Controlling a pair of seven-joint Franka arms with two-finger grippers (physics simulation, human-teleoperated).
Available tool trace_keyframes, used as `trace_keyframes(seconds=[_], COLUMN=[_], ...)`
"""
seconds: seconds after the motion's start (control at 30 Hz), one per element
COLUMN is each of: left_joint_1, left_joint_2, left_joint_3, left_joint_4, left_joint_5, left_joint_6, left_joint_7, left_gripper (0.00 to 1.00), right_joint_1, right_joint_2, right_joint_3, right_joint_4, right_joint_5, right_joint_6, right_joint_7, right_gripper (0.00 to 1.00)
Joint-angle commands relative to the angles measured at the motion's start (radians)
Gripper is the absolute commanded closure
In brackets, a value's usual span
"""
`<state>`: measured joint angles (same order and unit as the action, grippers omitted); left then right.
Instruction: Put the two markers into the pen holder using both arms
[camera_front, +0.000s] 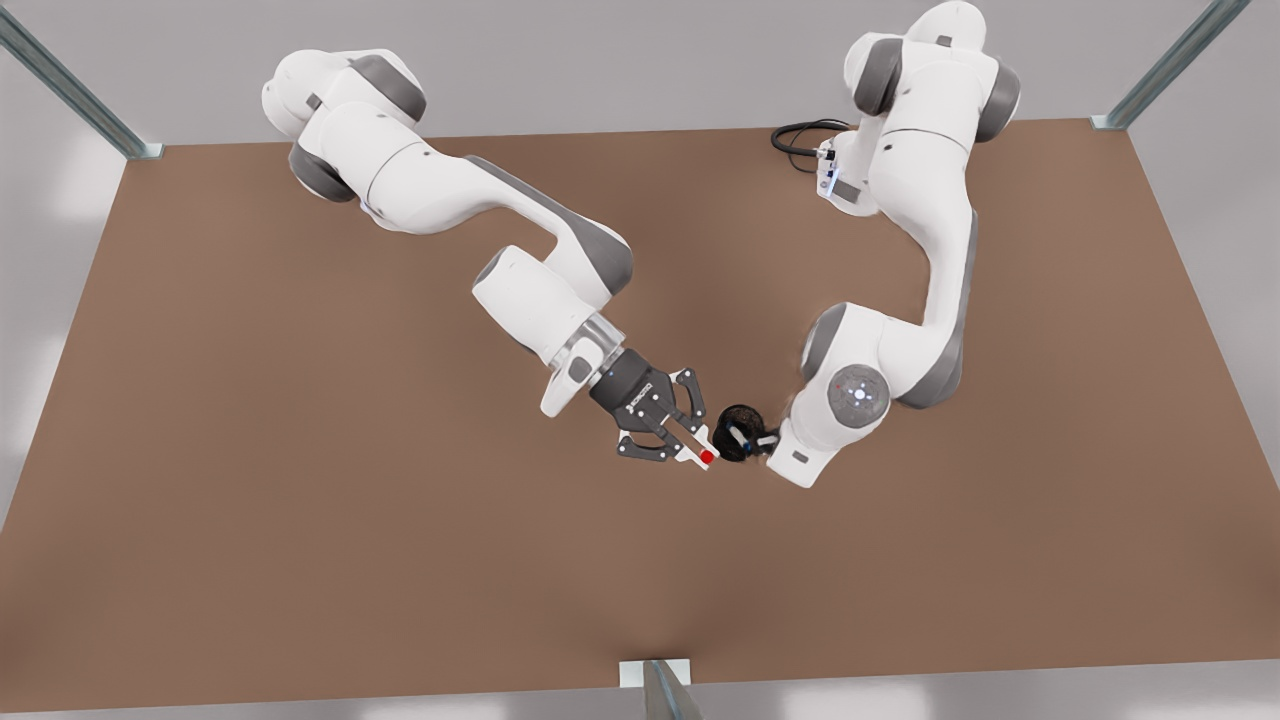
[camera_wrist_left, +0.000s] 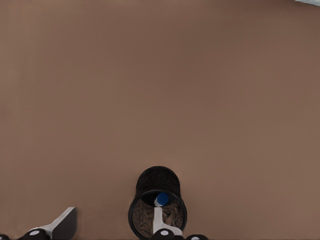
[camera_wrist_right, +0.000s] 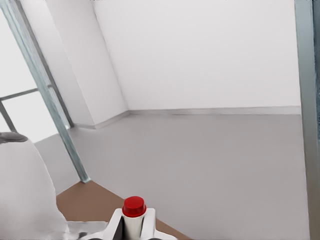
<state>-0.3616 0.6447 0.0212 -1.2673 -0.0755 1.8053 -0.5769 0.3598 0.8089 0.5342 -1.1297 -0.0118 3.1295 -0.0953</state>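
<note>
The black mesh pen holder (camera_front: 742, 432) stands near the table's middle. A blue-ended marker (camera_front: 738, 436) stands inside it. In the left wrist view the pen holder (camera_wrist_left: 157, 186) sits right below the camera, with the blue end of the marker (camera_wrist_left: 161, 199) showing in its mouth. My left gripper (camera_wrist_left: 114, 214) hangs over the holder on the front view's right, open, one finger (camera_wrist_left: 62, 224) far to the side. My right gripper (camera_front: 693, 443), on the front view's left beside the holder, is shut on the red marker (camera_front: 703, 453), whose red end (camera_wrist_right: 134, 206) sticks out between the fingers.
The brown table (camera_front: 300, 500) spreads wide on all sides of the holder. A black cable (camera_front: 800, 135) loops near the far arm base. Metal frame posts (camera_front: 70, 85) stand at the table's corners, and one more (camera_front: 660, 690) stands at the front edge.
</note>
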Motion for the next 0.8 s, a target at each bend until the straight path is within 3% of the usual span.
trace_keyframes(seconds=[0.0,0.17,0.2,0.27,0.37,0.43,0.57,0.77], left_joint_1=[0.095,0.211,0.23,0.259,0.247,0.237,0.248,0.24], left_joint_2=[-0.013,-0.049,-0.054,-0.056,-0.092,-0.094,-0.094,-0.178], left_joint_3=[0.0,0.026,0.042,0.043,0.037,0.031,0.037,0.04], left_joint_4=[0.005,0.017,0.017,0.019,0.037,0.039,0.039,0.045], left_joint_5=[0.014,0.148,0.148,0.151,0.14,0.14,0.102,0.108], left_joint_6=[-0.167,-0.248,-0.248,-0.247,-0.247,-0.244,-0.241,-0.28], left_joint_7=[0.236,0.519,0.577,0.585,0.575,0.58,0.577,0.577], left_gripper=[0.0,0.0,0.0,0.0,0.0,0.0,0.0,0.0], right_joint_1=[0.008,0.136,0.195,0.243,0.404,0.467,0.478,0.492], right_joint_2=[0.0,0.035,0.035,0.045,0.064,0.09,0.09,0.049], right_joint_3=[0.0,-0.069,-0.137,-0.177,-0.393,-0.487,-0.507,-0.505], right_joint_4=[0.002,0.028,0.031,0.033,0.045,0.062,0.044,-0.166], right_joint_5=[0.003,0.004,0.007,0.01,0.018,0.044,0.049,0.047], right_joint_6=[0.024,0.119,0.136,0.161,0.162,0.218,0.254,0.388], right_joint_7=[0.016,0.014,0.016,0.017,0.019,0.016,0.011,0.008], right_gripper=[0.79,0.79,0.79,0.79,0.79,0.79,0.79,0.79])
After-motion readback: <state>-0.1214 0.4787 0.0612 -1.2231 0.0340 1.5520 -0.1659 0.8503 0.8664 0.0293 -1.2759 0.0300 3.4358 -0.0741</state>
